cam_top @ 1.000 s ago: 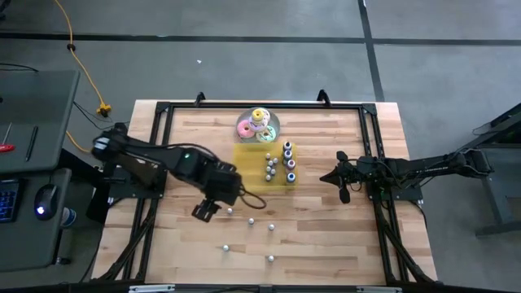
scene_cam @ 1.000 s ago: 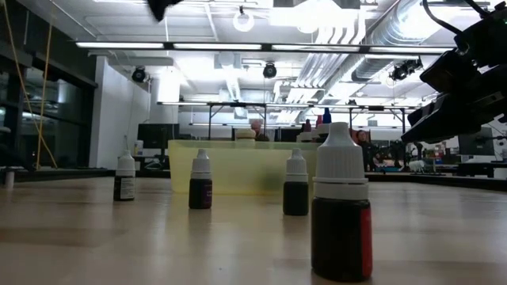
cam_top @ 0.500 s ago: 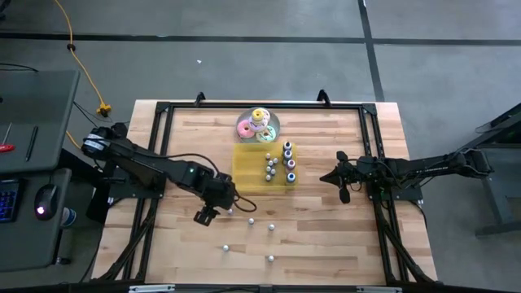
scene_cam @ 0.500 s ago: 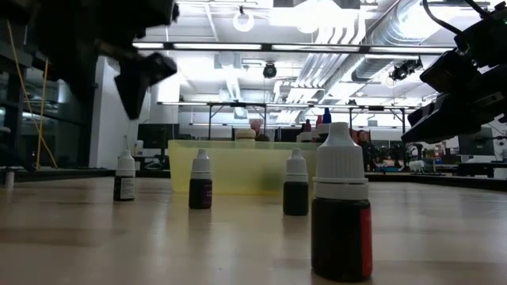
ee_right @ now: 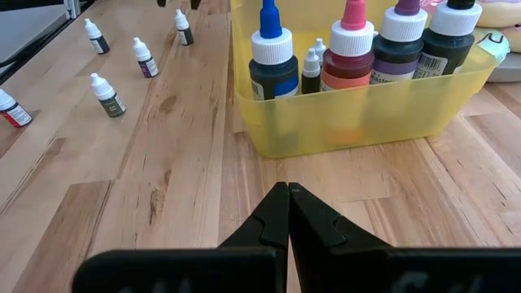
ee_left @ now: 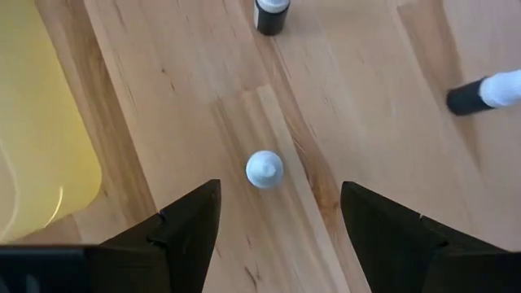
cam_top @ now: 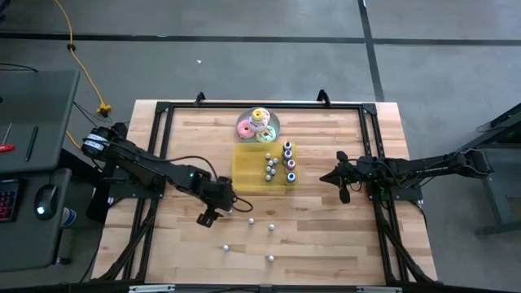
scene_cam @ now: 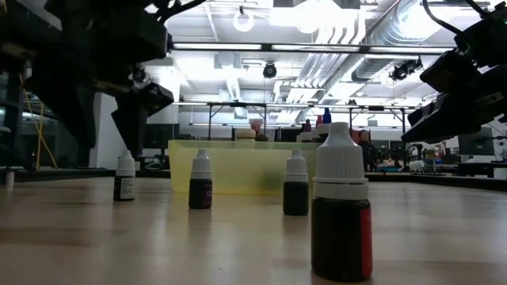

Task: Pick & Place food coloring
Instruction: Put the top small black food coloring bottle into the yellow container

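Observation:
Small food coloring bottles stand upright on the wooden table; the nearest to my left gripper is a white-capped bottle (cam_top: 230, 210) (scene_cam: 125, 176) (ee_left: 264, 168). My left gripper (cam_top: 208, 216) (ee_left: 279, 189) (scene_cam: 103, 111) hangs open, slanting down, just above this bottle and a little short of it, touching nothing. More bottles (cam_top: 251, 220) (cam_top: 272, 226) (cam_top: 270, 259) stand nearer the front edge. Larger bottles stand in the yellow tray (cam_top: 248, 167) (ee_right: 358, 114). My right gripper (cam_top: 338, 177) (ee_right: 287, 207) waits shut at the right, pointing toward the tray.
A round plate of pastel ring toys (cam_top: 259, 126) sits behind the tray at the far edge. A black frame (cam_top: 163, 114) runs around the table. Bare wood lies left of the tray and along the front right.
My left gripper has come down from high above the table to just over the white-capped bottle, tipping more steeply downward, its fingers still spread. No bottle has moved.

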